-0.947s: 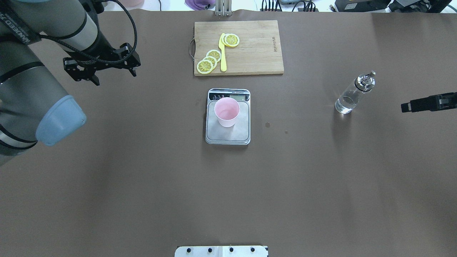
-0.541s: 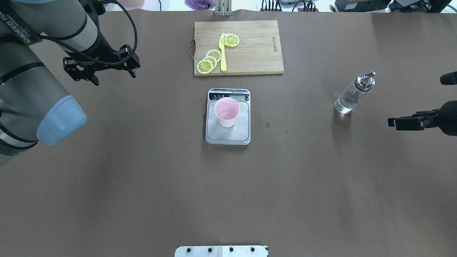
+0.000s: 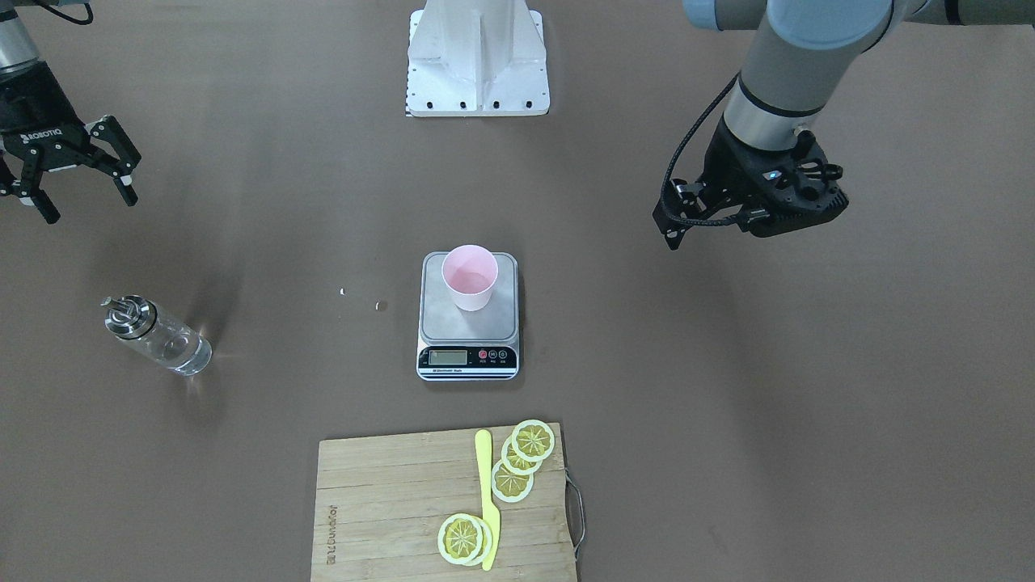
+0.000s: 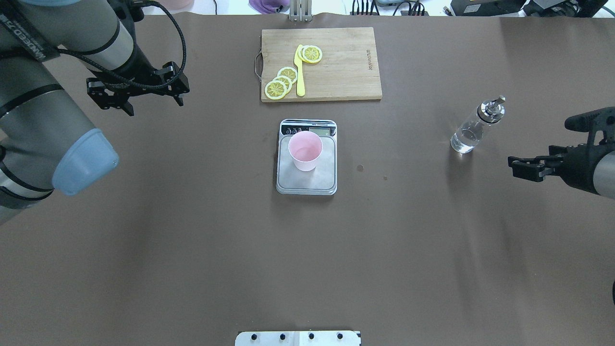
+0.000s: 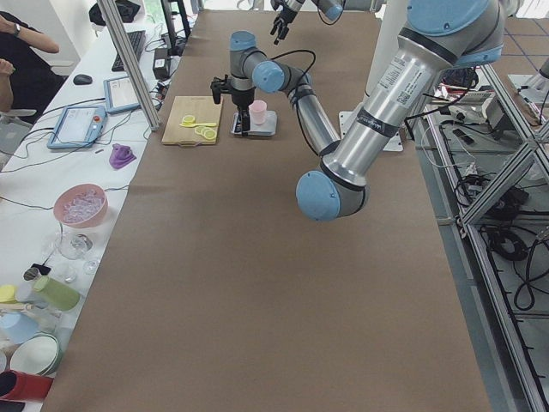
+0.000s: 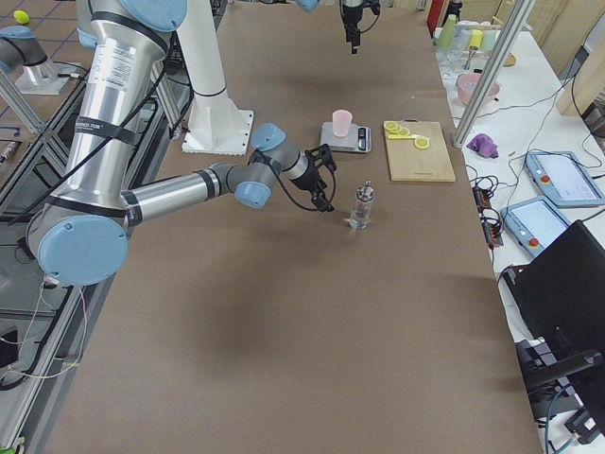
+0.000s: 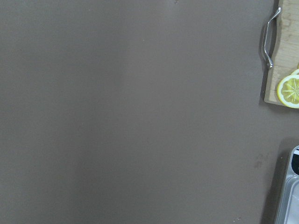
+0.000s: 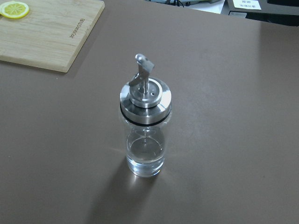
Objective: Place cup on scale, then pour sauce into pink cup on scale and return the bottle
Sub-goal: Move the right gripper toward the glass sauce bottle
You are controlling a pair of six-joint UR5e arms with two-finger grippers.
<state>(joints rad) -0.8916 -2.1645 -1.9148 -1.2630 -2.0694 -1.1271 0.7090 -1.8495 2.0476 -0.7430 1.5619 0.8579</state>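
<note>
The pink cup (image 4: 305, 151) stands upright on the steel platform of the scale (image 4: 318, 181), which sits near the middle of the brown bench (image 4: 307, 269) with its display strip turned away from the robot. The cup's mouth is open upward and nothing touches it. Well off to the robot's right, the bottle (image 4: 473, 129) stands upright on the bench, metal cap and spout on top, with the clear sauce (image 8: 145, 157) filling only its lower part. The right pincer (image 3: 90, 208) hangs near the bottle, on the robot's side of it. Its jaws are spread wide and empty, and there is a plain gap between its fingers and the glass. The right wrist view looks down on the bottle almost centred, with no fingers in sight. The left pincer (image 4: 154, 106) hovers above bare bench on the robot's left, well apart from the scale, its jaws also spread and holding nothing. Beyond the scale lies a wooden cutting board (image 4: 346, 72) carrying lemon slices (image 4: 276, 89) and a yellow knife (image 4: 300, 79). The board's metal handle faces the left arm's side.
</note>
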